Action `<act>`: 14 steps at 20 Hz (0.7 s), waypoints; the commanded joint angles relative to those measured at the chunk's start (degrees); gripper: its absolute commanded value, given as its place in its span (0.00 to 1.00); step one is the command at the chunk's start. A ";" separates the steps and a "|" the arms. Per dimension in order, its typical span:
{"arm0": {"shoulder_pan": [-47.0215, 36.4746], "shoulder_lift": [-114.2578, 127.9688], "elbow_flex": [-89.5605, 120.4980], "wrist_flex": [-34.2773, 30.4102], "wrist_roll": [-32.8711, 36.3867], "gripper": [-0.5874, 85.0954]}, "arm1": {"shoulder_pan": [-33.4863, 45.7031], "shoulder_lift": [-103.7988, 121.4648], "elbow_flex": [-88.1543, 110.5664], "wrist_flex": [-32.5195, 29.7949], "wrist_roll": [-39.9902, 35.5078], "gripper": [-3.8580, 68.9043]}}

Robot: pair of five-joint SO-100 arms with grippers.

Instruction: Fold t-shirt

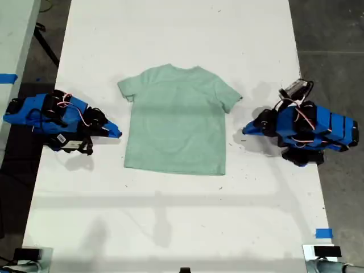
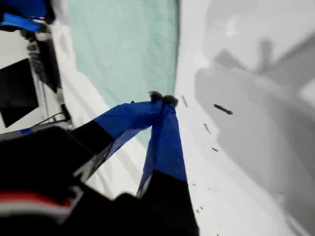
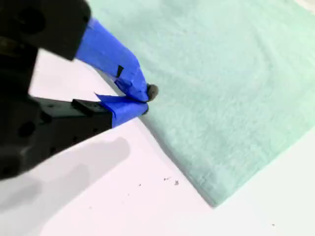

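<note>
The pale mint-green fabric t-shirt (image 1: pixel 176 119) lies flat, unfolded, on the white counter (image 1: pixel 170 34); every fold remains to be made; my first gripper (image 2: pixel 162 98) and second gripper (image 3: pixel 145 98) have jaws together, empty.

The t-shirt (image 1: pixel 176 120) lies flat on the white table (image 1: pixel 170 216) between two blue arms.

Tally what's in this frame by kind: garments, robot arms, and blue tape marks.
T-shirts: 1, the t-shirt
Robot arms: 2, carrying my first gripper and my second gripper
Blue tape marks: 2, one and another
Total: 5
</note>
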 commanded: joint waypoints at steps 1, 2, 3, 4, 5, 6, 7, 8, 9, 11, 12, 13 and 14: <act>-5.62 -0.97 -8.79 4.48 2.55 0.01 | 4.04 -3.87 -9.93 0.44 -5.45 0.04; -7.38 -1.05 -11.16 6.77 4.22 0.01 | 5.71 -9.05 -13.71 1.58 -7.29 0.04; -8.70 -1.76 -13.45 8.26 5.27 0.01 | 7.12 -14.50 -17.67 1.93 -9.40 0.04; -9.76 -3.43 -15.64 8.79 6.50 0.01 | 8.35 -19.16 -21.18 1.58 -11.25 0.04; -10.90 -6.68 -18.11 8.96 7.65 0.01 | 9.76 -23.12 -24.43 1.41 -13.18 0.04; -11.87 -11.25 -20.92 8.70 8.96 0.01 | 11.34 -27.16 -28.04 1.85 -15.03 0.04; -12.66 -16.52 -24.17 8.09 10.46 0.01 | 13.10 -31.29 -31.73 3.08 -16.96 0.04; -13.45 -21.27 -27.33 7.38 11.95 0.01 | 15.21 -35.42 -35.51 4.57 -18.98 0.04; -14.33 -25.58 -30.76 7.03 13.45 0.01 | 17.05 -39.37 -39.29 6.15 -20.83 0.04; -16.52 -34.72 -38.50 8.00 17.31 0.01 | 20.39 -46.49 -47.02 9.32 -24.79 0.04; -17.49 -38.67 -42.36 8.70 18.90 0.01 | 22.15 -49.48 -50.80 10.90 -26.72 0.04; -18.46 -42.01 -45.97 9.67 20.30 0.01 | 23.91 -52.29 -54.67 12.66 -28.39 0.04; -19.60 -45.26 -49.39 10.81 21.88 0.01 | 25.58 -55.02 -58.54 14.50 -30.15 0.04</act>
